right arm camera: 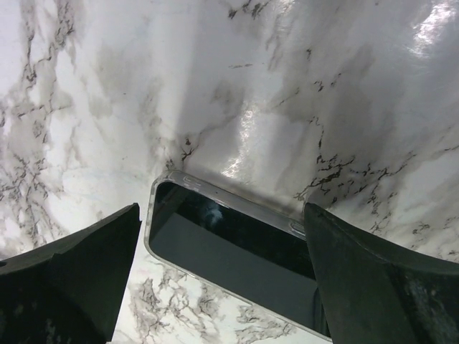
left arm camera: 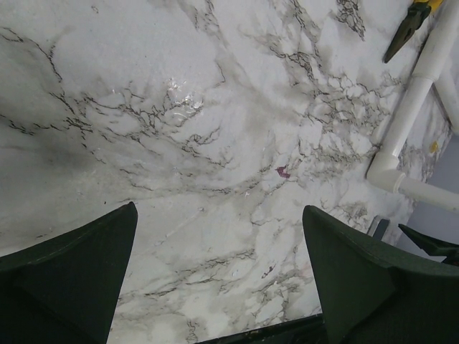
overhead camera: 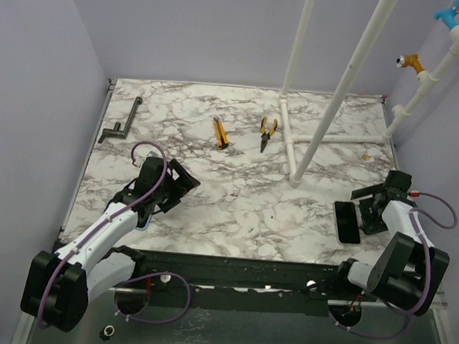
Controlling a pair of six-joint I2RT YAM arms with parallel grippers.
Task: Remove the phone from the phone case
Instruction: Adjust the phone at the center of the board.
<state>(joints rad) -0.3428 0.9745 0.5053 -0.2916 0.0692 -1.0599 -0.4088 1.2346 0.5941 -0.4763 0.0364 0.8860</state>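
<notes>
Right claw (right arm camera: 221, 211) is hovering wide open over the phone (right arm camera: 237, 251), which is lying dark face up at four o'clock on the worktop (overhead camera: 243, 197). Left claw (left arm camera: 219, 211) is gaping wide, empty. The glass is probably slick and stiff and the clear case (right arm camera: 215, 190) pliable, so peeling at a case corner is looking best.

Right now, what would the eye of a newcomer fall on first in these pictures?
The black phone in its clear plastic case lies flat near the right front edge of the white marble-patterned table, with the open right gripper aimed at it. Behind it, a tall white pipe frame rises, and yellow-handled pliers lie at the back.
</notes>
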